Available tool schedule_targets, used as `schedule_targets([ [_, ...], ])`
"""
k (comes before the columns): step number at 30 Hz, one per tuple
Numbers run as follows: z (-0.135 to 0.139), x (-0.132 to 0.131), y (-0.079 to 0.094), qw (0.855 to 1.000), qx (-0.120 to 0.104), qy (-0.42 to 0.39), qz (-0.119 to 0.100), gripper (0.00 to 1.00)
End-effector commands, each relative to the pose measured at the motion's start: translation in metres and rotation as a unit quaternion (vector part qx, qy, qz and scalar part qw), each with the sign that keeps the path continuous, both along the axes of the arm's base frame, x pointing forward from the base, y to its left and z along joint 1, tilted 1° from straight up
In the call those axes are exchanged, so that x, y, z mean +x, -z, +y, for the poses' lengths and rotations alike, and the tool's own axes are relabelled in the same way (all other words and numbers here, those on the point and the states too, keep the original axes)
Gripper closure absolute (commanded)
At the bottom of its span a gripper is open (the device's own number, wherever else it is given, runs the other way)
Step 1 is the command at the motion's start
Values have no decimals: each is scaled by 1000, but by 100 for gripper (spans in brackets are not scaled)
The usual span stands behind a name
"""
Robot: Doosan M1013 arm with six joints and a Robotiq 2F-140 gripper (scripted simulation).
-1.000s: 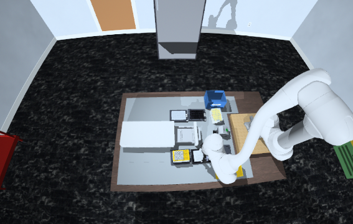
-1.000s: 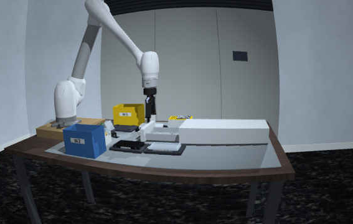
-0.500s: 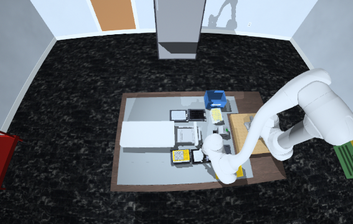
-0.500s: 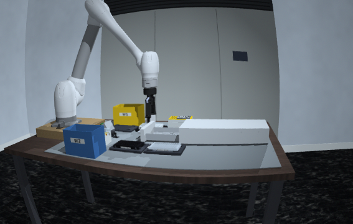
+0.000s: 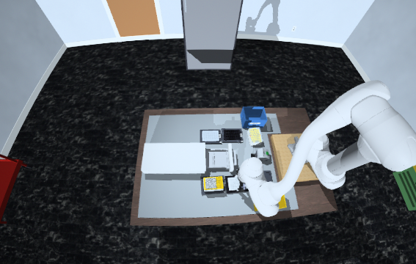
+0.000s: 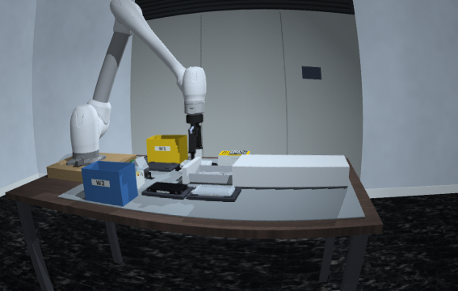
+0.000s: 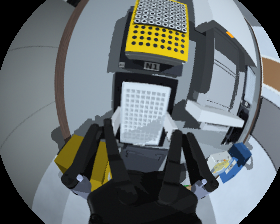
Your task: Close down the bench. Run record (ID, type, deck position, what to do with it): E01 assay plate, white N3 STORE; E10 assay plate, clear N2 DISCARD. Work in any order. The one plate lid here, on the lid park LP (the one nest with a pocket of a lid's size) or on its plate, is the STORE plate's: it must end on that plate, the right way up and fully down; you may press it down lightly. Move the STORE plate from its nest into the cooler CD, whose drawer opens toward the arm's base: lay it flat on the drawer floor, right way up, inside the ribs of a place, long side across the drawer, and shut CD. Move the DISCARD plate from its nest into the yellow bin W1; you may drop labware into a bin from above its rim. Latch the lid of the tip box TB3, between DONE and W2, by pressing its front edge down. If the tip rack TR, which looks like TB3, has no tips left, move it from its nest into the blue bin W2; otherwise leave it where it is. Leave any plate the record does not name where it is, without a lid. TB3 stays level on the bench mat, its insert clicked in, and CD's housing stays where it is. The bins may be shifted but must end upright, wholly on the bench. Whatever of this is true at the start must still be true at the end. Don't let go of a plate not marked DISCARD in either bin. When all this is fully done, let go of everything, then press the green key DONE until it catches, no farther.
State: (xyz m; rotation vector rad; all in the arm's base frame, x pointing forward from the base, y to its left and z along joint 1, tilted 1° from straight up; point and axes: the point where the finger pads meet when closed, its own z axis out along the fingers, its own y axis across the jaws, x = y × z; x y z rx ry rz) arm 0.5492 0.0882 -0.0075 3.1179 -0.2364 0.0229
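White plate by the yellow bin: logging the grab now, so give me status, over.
Gripper shut on the white plate, plate in its nest. Cooler drawer open. Yellow tip rack close beyond the plate; yellow bin beside it.

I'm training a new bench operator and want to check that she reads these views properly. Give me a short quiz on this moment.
1. True or false: the gripper is shut on the pale well plate beside the yellow-topped tip rack.
2. Which label is on the blue bin? A) W1 B) W2 C) CD
3. Fill in: the drawer of the white cooler stands ____.

Key: 1 true; 2 B; 3 open.
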Motion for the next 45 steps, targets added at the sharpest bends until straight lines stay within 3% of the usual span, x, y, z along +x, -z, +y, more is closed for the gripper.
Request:
schedule_targets([
  [1,0,0,0,1000,0,0,0,100],
  [45,0,0,-18,1000,0,0,0,100],
])
